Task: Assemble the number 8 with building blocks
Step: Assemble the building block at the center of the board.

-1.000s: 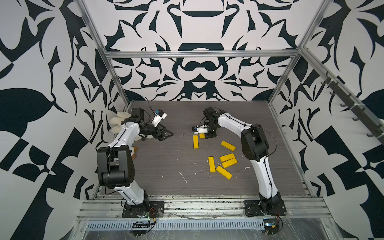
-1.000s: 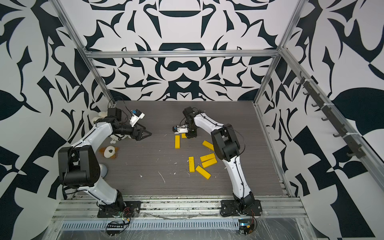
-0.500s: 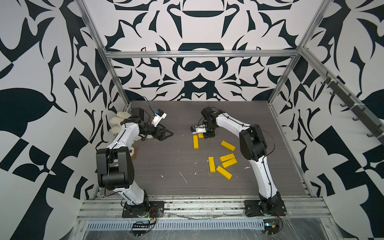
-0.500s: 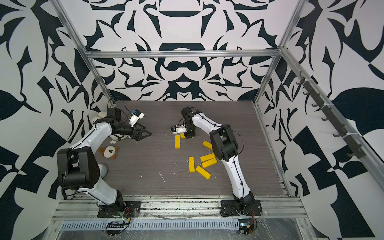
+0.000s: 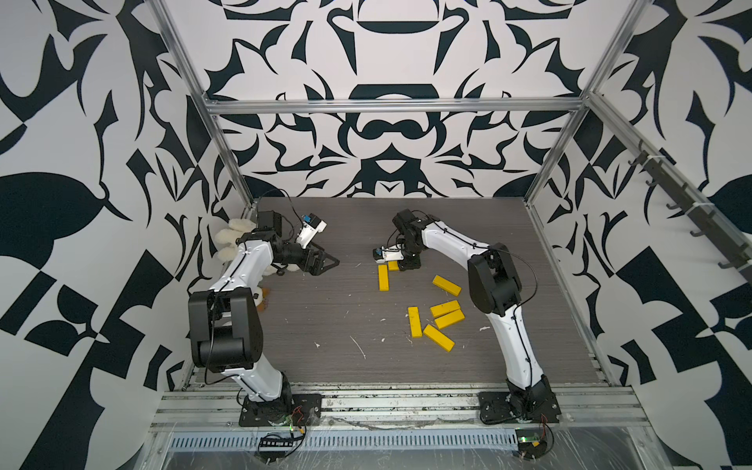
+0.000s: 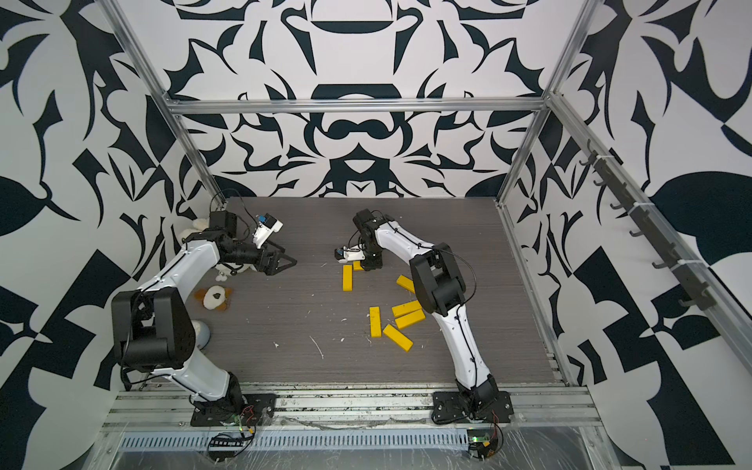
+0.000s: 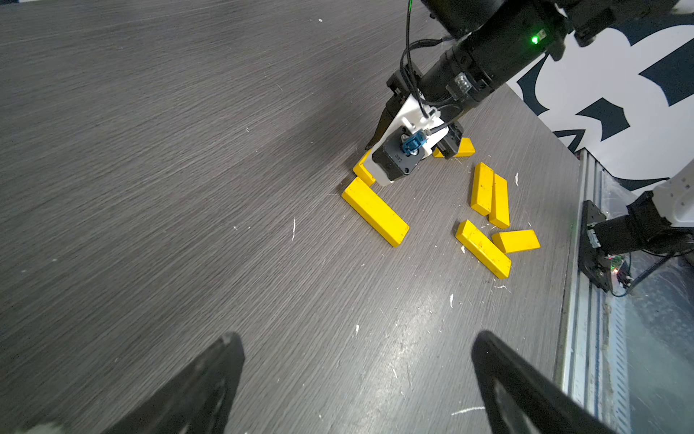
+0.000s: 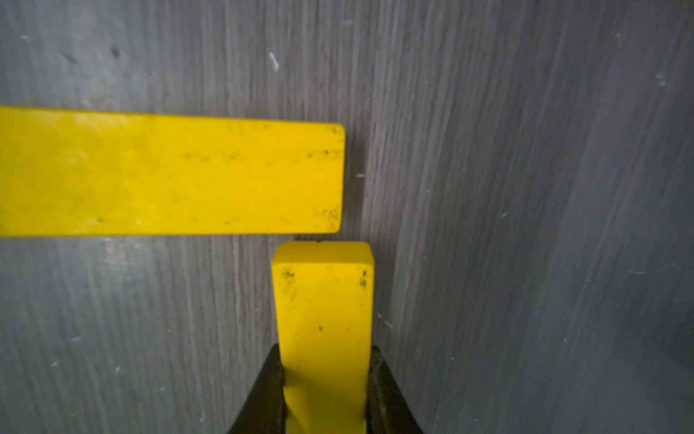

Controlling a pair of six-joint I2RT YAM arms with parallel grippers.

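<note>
Right hand clamped narrow on a yellow building block, black fingers pressed against its two long sides, low over the gray wood-grain table. Held block jutting straight out ahead of the hand, free end just beside the long side of a second block lying flat on the table, close to that block's end and square to it. Only a dark sliver between the two; touching or apart, impossible to tell. Resting on the table or hanging just above it: also unclear.

From above, held block mostly hidden beneath the right wrist, with only a yellow stub showing at the far end of the second block, on the side toward the right arm.

Five more blocks loose on the table, nearer the right arm's base. A single block lying aslant, near the hand but apart from it. A cluster of four farther back toward the base, two of those side by side and touching.

Left hand spread wide and empty, hovering over bare table, well apart from every block and aimed toward the right hand. White plush toy on the table beside the left arm.
</note>
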